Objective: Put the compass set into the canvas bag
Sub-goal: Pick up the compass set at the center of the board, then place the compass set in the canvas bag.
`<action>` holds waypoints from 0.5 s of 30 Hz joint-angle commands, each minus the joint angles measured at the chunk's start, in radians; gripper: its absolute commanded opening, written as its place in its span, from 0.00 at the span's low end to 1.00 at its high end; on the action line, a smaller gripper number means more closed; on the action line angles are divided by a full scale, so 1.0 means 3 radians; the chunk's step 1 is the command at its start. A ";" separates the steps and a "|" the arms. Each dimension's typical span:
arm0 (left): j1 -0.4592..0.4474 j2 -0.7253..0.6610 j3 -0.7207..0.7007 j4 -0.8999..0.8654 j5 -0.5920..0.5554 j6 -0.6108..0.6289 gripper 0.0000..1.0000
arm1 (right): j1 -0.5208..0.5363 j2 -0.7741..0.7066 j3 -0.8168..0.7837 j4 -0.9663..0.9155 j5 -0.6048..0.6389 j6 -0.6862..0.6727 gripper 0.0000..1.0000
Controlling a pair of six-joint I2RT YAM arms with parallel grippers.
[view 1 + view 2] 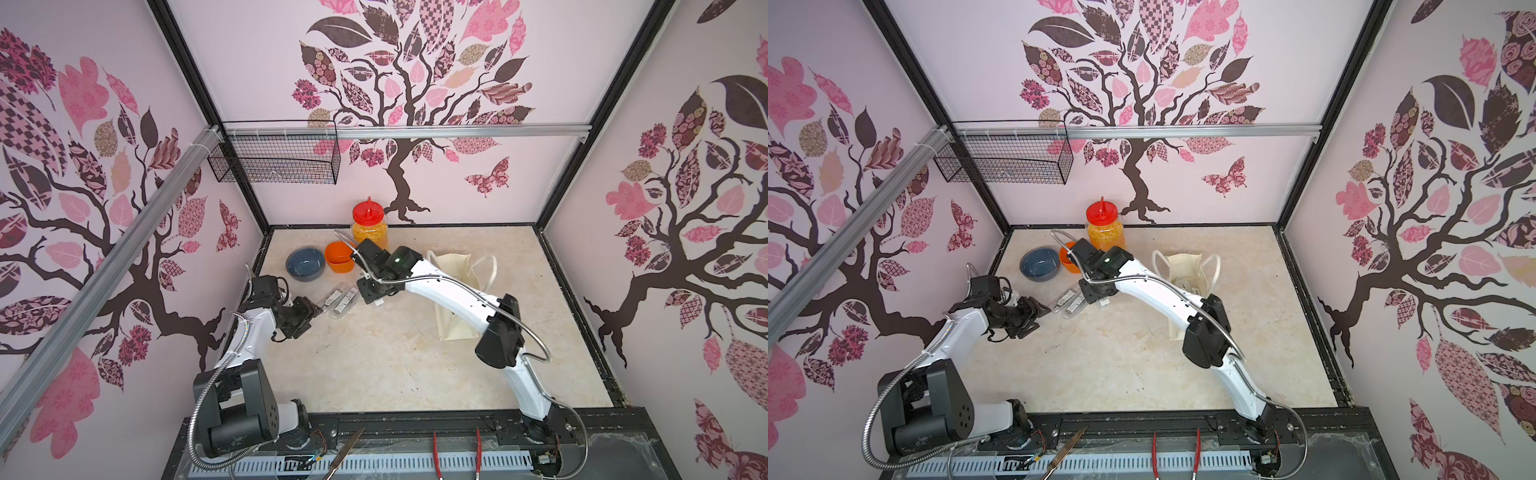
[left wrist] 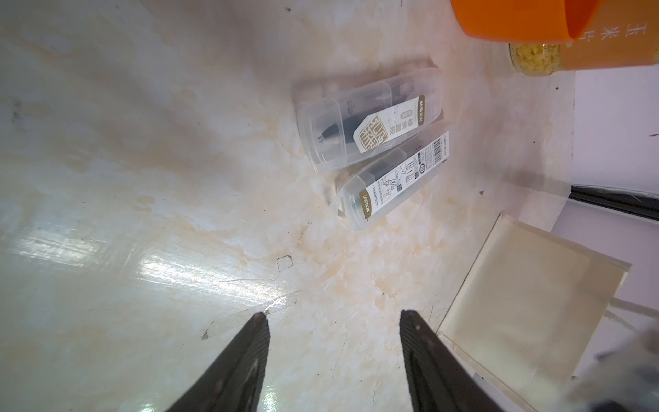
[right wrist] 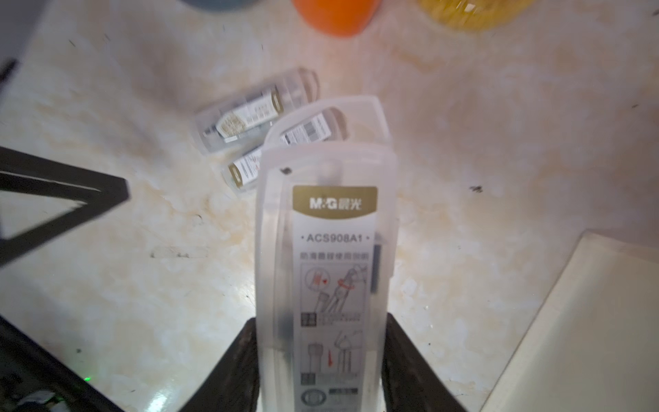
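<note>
The compass set [image 3: 326, 249], a clear case, is clamped in the right pincer [image 3: 321, 321] over the surface [image 1: 374, 365], outside the bag [image 1: 455, 322] standing near. The left pincer [image 2: 334, 315] is spread apart, empty, near two more cases [image 2: 371, 121].

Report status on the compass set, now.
Right gripper shut on clear plastic compass case. Left gripper open, empty. Cream canvas bag stands open; nothing seen blocking it.

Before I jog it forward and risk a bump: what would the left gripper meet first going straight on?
Probably the barcoded compass case, whose rounded end lies almost in line with the open left gripper. Only bare table lies between; if tilted down, it may touch that first.
</note>
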 commanded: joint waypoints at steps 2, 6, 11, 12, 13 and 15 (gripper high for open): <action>0.0002 -0.0027 -0.0010 0.0021 0.0017 0.0055 0.62 | -0.0275 -0.0563 0.0232 -0.0016 0.0045 -0.0098 0.52; -0.0078 -0.0048 0.0030 0.0013 -0.0079 0.0070 0.62 | -0.0472 -0.0889 0.0227 -0.0091 0.0194 -0.0250 0.54; -0.0283 -0.0010 0.0106 0.0001 -0.0218 0.0068 0.62 | -0.0786 -0.1264 -0.0046 -0.0105 0.0226 -0.0262 0.55; -0.0320 0.0007 0.0116 0.0009 -0.0228 0.0057 0.62 | -0.0851 -0.1344 -0.0151 -0.0075 0.0227 -0.0266 0.55; -0.0348 0.0019 0.0126 0.0014 -0.0232 0.0046 0.62 | -0.0904 -0.1405 -0.0247 -0.0048 0.0238 -0.0272 0.55; -0.0387 0.0048 0.0135 0.0026 -0.0241 0.0026 0.62 | -0.1017 -0.1537 -0.0496 0.0006 0.0221 -0.0282 0.55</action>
